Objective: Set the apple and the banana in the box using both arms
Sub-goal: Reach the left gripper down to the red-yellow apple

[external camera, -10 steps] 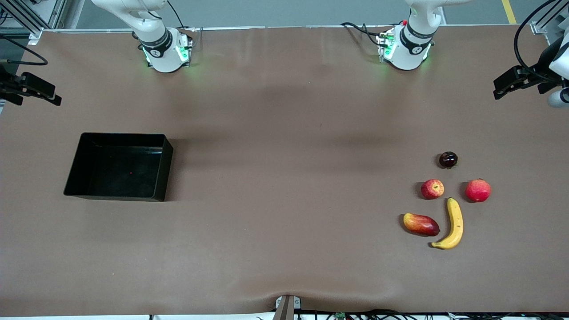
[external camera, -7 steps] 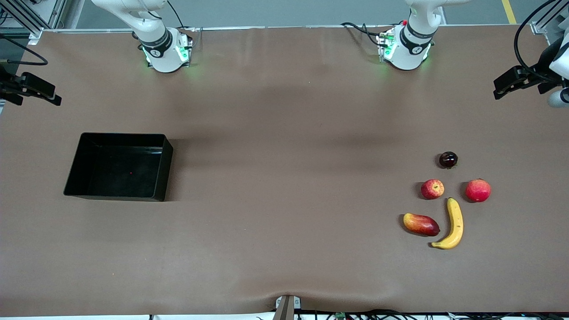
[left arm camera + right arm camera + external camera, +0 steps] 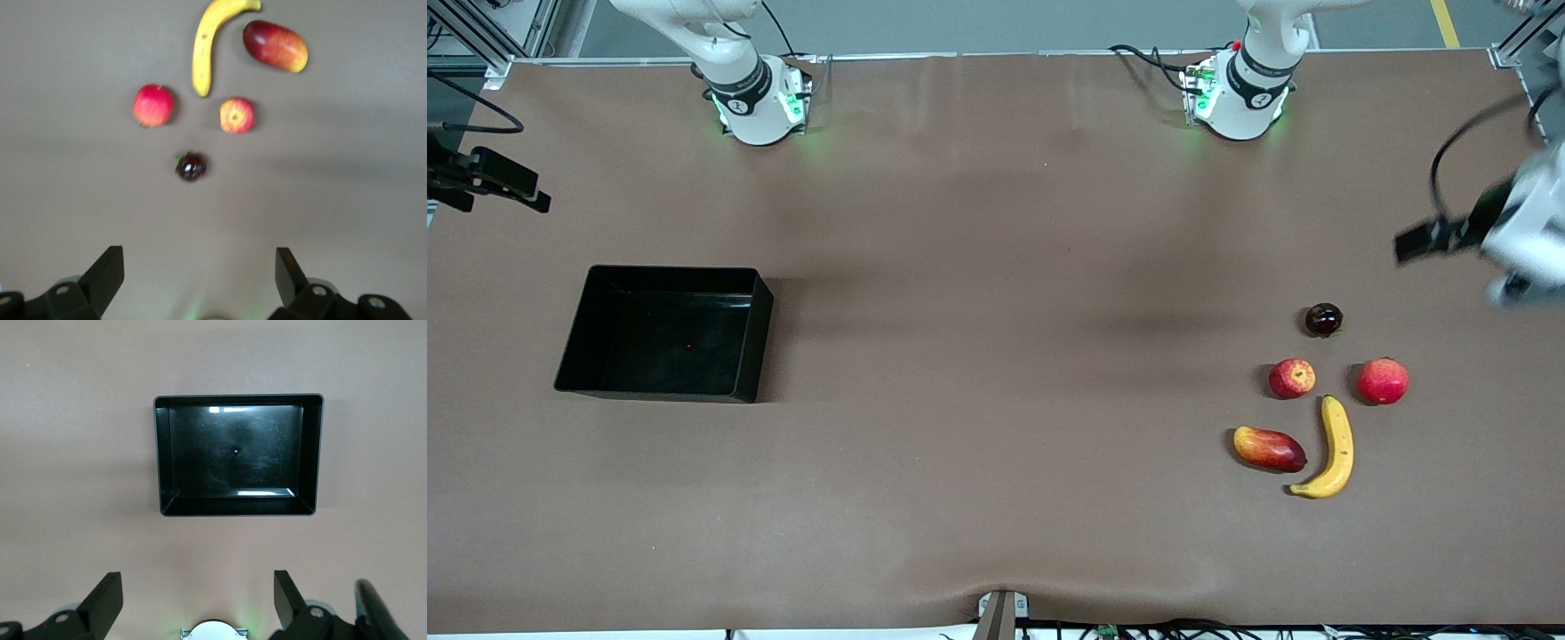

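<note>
The left gripper (image 3: 1427,240) has swung in over the table's edge at the left arm's end; half a second ago it hung higher up that edge, and it is now over bare tabletop close to the fruit cluster. Its fingers (image 3: 107,273) stand wide apart, holding nothing. The right gripper (image 3: 503,182) has not shifted: it hangs over the table's edge at the right arm's end, fingers (image 3: 107,597) spread and empty, looking down on the box (image 3: 163,453).

Nothing on the table has moved. The box (image 3: 751,338) sits toward the right arm's end, empty. The fruit lies toward the left arm's end. The apple (image 3: 1292,378) rests on the table, with the dark plum-like fruit (image 3: 1323,319) farther from the front camera and the pinkish-red round fruit (image 3: 1383,380) beside it, nearer that end's edge. The banana (image 3: 1334,449) lies nearer the front camera than the apple, its upper tip just beside it, and the mango-like fruit (image 3: 1268,448) lies next to the banana's curved end.
</note>
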Controlling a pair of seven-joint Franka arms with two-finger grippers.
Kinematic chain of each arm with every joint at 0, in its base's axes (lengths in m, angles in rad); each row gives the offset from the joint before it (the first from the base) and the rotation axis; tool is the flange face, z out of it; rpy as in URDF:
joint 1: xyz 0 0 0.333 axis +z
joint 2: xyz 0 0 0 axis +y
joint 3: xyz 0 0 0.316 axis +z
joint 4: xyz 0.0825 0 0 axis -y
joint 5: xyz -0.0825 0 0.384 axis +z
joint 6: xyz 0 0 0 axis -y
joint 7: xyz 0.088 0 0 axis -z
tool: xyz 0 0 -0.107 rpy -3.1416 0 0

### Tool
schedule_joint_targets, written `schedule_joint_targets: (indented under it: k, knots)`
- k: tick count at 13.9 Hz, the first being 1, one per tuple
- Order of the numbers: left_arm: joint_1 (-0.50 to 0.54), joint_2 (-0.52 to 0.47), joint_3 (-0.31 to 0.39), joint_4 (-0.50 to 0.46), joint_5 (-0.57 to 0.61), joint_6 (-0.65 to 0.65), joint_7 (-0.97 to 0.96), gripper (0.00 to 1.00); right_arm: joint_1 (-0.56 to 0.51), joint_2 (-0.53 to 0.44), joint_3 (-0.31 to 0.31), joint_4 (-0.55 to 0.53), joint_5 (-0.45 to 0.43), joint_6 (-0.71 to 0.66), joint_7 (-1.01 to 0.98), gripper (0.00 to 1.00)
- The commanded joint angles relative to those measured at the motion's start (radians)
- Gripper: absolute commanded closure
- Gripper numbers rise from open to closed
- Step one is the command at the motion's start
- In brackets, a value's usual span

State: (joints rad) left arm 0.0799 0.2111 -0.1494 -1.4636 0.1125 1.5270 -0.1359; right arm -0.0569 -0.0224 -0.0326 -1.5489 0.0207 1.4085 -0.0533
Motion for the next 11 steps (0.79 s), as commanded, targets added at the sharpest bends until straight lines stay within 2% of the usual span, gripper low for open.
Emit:
schedule_joint_targets:
  k: [1, 5, 7, 10, 11]
  knots:
    - [-0.006, 0.099, -0.007, -0.012, 0.012, 0.111, 0.012, 0.0, -0.081, 0.05, 0.01, 0.023, -0.016, -0.003, -0.112, 0.0]
    - [0.007, 0.168, -0.007, -0.128, 0.016, 0.275, 0.013, 0.0, -0.113, 0.081, 0.008, 0.023, -0.031, 0.004, -0.16, 0.0]
    - [0.009, 0.175, -0.006, -0.217, 0.021, 0.387, 0.006, 0.0, -0.124, 0.101, 0.008, 0.01, -0.031, -0.009, -0.183, 0.0]
    - [0.027, 0.223, -0.006, -0.322, 0.022, 0.574, 0.006, 0.0, -0.175, 0.191, 0.008, 0.001, -0.025, -0.005, -0.2, 0.0]
    - [0.027, 0.247, -0.006, -0.331, 0.022, 0.594, 0.006, 0.0, -0.176, 0.215, 0.008, -0.003, -0.024, 0.007, -0.198, 0.0]
